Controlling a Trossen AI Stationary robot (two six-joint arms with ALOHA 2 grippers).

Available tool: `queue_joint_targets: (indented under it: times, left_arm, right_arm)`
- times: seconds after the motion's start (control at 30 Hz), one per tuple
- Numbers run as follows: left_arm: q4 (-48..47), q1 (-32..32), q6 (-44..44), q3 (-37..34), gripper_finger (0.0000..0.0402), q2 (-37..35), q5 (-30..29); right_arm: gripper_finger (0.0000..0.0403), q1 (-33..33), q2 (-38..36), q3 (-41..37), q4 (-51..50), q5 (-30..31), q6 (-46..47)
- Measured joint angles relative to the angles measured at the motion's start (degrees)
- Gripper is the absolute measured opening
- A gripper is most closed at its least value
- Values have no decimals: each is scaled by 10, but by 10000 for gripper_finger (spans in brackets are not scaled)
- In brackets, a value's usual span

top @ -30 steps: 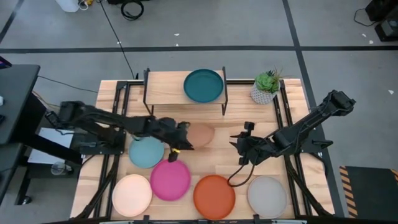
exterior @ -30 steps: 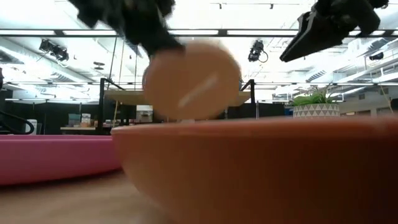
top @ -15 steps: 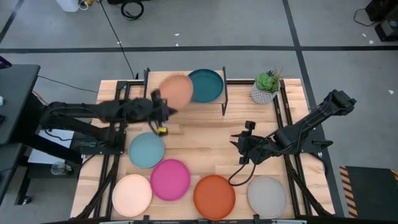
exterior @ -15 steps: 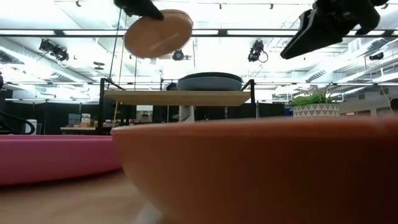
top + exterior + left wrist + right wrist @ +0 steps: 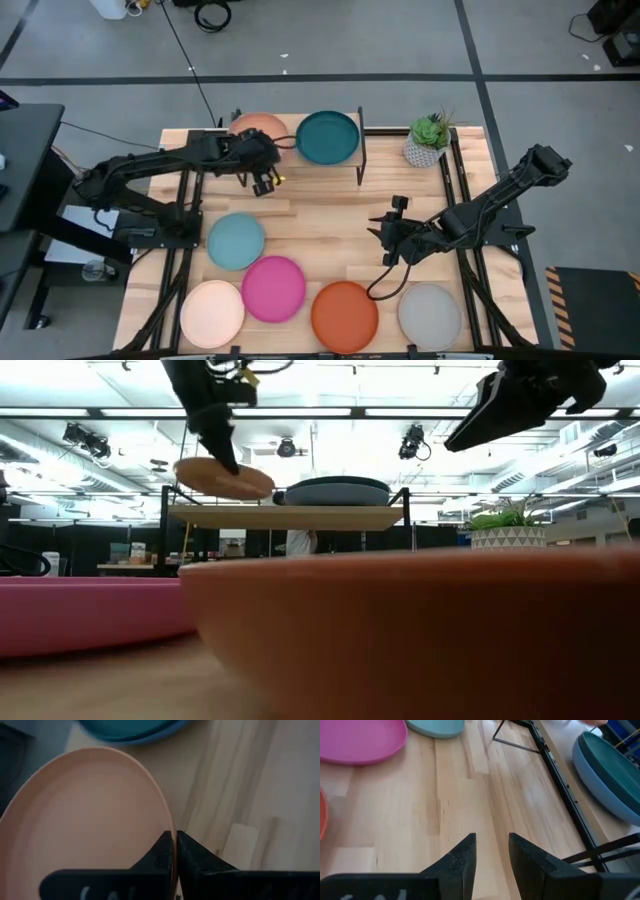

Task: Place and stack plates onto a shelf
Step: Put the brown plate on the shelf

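Fingers point(image 5: 175, 851) pinch tan plate point(image 5: 257, 128) | shelf point(image 5: 268, 152): two plates

Lab hall: ceiling strip lights point(image 5: 330, 412), taped floor point(image 5: 330, 77).

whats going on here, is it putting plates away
Yes. The left gripper is shut on the rim of the tan plate and holds it over the left half of the shelf, beside the dark teal plate already on the right half. In the low view the tan plate is tilted and not yet flat on the shelf. The right gripper waits open above the table. Light teal, pink, cream, orange and grey plates lie on the table.
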Motion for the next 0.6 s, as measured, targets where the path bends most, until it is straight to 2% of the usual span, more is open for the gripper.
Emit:
queue_joint_targets:
  times: [0.27, 0.6]
  left_arm:
    - [33, -2, 37, 1, 16, 75, 16]
    - [50, -1, 45, 1, 17, 80, 23]
  right_arm:
    - [121, 0, 0, 0, 2, 0, -1]
    - [121, 0, 0, 0, -2, 0, 2]
